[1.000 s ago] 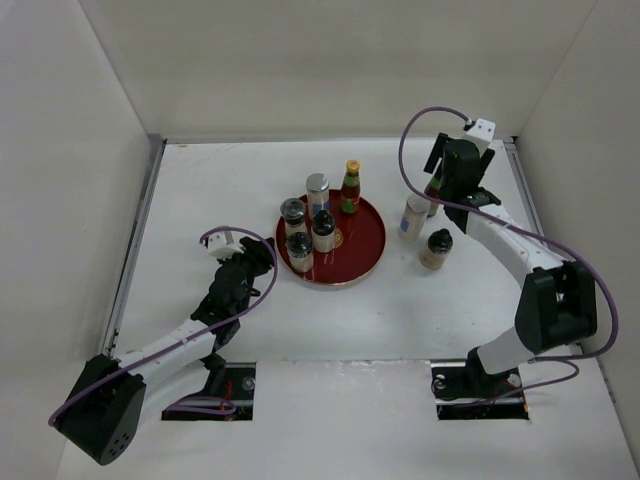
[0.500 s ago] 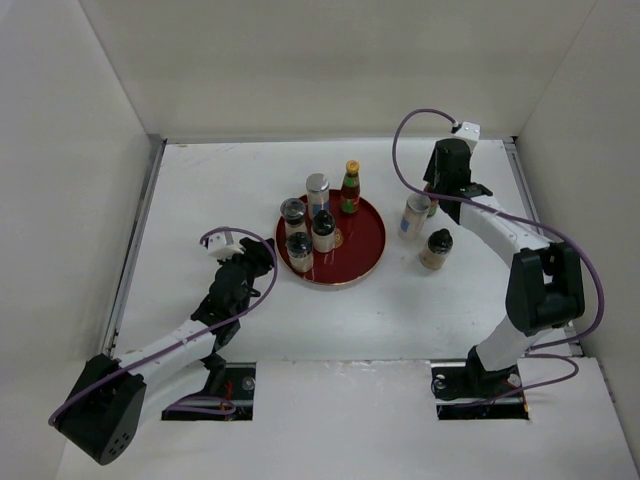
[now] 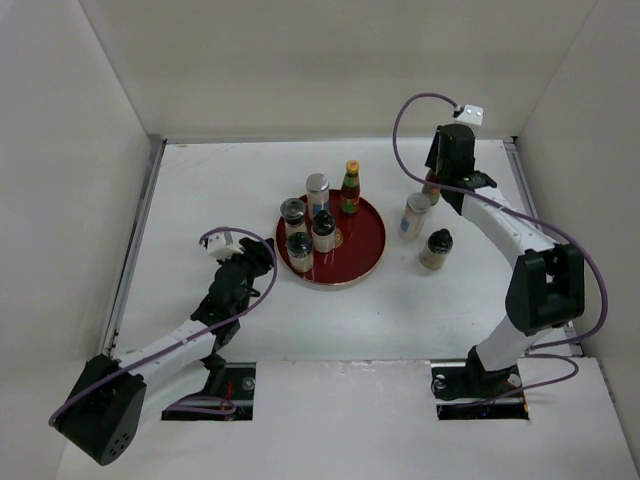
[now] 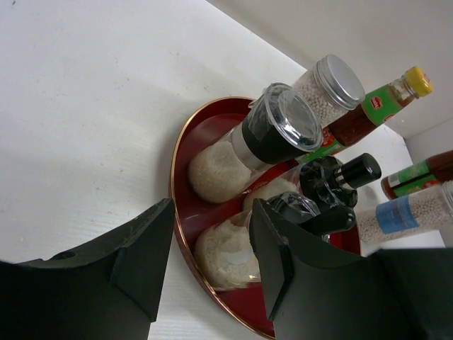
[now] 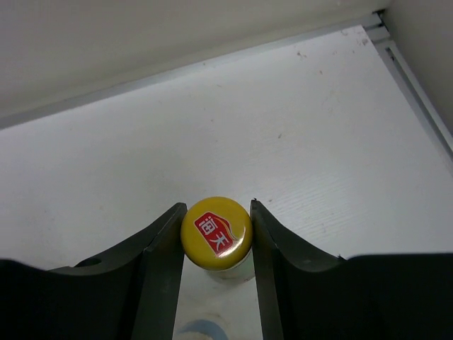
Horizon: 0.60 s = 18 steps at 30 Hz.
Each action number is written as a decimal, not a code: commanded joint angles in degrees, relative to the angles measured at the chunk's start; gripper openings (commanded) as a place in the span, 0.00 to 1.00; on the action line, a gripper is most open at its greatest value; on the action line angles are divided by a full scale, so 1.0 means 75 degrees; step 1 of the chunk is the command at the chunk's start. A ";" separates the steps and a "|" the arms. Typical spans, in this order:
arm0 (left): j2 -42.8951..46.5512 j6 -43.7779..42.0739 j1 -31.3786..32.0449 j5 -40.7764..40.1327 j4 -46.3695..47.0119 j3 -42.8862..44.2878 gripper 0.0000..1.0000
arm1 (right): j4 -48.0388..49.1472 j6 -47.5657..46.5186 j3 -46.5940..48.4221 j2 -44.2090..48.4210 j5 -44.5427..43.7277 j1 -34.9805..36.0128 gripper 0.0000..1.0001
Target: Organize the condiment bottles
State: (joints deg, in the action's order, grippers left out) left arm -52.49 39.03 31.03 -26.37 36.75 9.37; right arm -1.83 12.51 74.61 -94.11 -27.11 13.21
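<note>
Gripping the yellow cap of the sauce bottle point(image 5: 216, 235), far right off the red tray point(image 3: 362, 252), in the closed right gripper point(image 5: 217, 210), with the left gripper point(image 4: 212, 209) parted and empty; next, likely lifting straight, then left onto the tray.

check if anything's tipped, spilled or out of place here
Nothing is tipped or spilled; every bottle in view stands upright. The only oddity is placement: a tall jar and a short jar stand on the table to the right of the tray, outside it. The right gripper is shut on a sauce bottle that is also off the tray.
</note>
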 commanded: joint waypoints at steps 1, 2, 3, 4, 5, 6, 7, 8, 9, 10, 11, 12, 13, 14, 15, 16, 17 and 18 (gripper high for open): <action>0.0073 0.0070 -0.0065 -0.0035 0.0420 -0.0077 0.46 | 0.1110 -0.0168 0.0950 0.0629 -0.0159 0.0154 0.28; 0.0015 0.0070 -0.0076 0.0012 0.0420 -0.0065 0.46 | 0.1111 -0.0122 0.0997 0.0676 -0.0100 0.0201 0.28; 0.0014 0.0070 -0.0076 0.0047 0.0420 -0.0042 0.46 | 0.1122 -0.0087 0.0974 0.0734 -0.0042 0.0271 0.28; 0.0061 0.0070 -0.0042 0.0059 0.0420 -0.0042 0.46 | 0.1134 -0.0052 0.0893 0.0804 0.0005 0.0399 0.28; 0.0096 0.0058 -0.0018 0.0024 0.0420 -0.0042 0.46 | 0.1180 -0.0040 0.0788 0.0875 0.0064 0.0539 0.28; 0.0119 0.0035 -0.0006 -0.0011 0.0420 -0.0065 0.46 | 0.1250 -0.0040 0.0694 0.0933 0.0111 0.0692 0.28; 0.0108 0.0070 -0.0029 -0.0034 0.0420 -0.0077 0.46 | 0.1332 -0.0040 0.0623 0.0957 0.0158 0.0832 0.28; 0.0050 0.0070 -0.0076 -0.0035 0.0420 -0.0077 0.46 | 0.1368 -0.0028 0.0576 0.0969 0.0181 0.0973 0.28; -0.0009 0.0082 -0.0076 0.0012 0.0432 -0.0065 0.46 | 0.1392 -0.0016 0.0541 0.0969 0.0205 0.1067 0.28; -0.0021 0.0082 -0.0076 0.0047 0.0443 -0.0054 0.46 | 0.1415 0.0030 0.0494 0.0969 0.0228 0.1207 0.28; 0.0014 0.0082 -0.0053 0.0082 0.0443 -0.0042 0.46 | 0.1427 0.0077 0.0436 0.0981 0.0240 0.1348 0.28; 0.0072 0.0070 -0.0018 0.0048 0.0443 -0.0053 0.46 | 0.1427 0.0101 0.0354 0.1004 0.0263 0.1500 0.28; 0.0119 0.0058 -0.0018 0.0001 0.0443 -0.0077 0.46 | 0.1427 0.0113 0.0272 0.1028 0.0264 0.1653 0.28; 0.0120 0.0082 -0.0053 -0.0023 0.0443 -0.0100 0.46 | 0.1427 0.0124 0.0190 0.1039 0.0252 0.1793 0.28; 0.0108 0.0093 -0.0088 -0.0035 0.0443 -0.0100 0.46 | 0.1439 0.0159 0.0119 0.1040 0.0240 0.1922 0.28; 0.0096 0.0093 -0.0088 0.0000 0.0443 -0.0100 0.46 | 0.1473 0.0218 0.0037 0.1040 0.0263 0.2051 0.28; 0.0108 0.0093 -0.0088 0.0035 0.0443 -0.0100 0.46 | 0.1520 0.0253 -0.0033 0.1040 0.0264 0.2169 0.28; 0.0178 0.0093 -0.0065 0.0047 0.0432 -0.0089 0.46 | 0.1567 0.0277 -0.0115 0.1028 0.0264 0.2309 0.28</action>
State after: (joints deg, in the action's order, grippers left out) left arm -52.51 39.13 30.76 -26.33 37.08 9.32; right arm 0.89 13.32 73.65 -90.35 -25.06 28.84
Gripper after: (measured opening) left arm 0.458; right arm 0.460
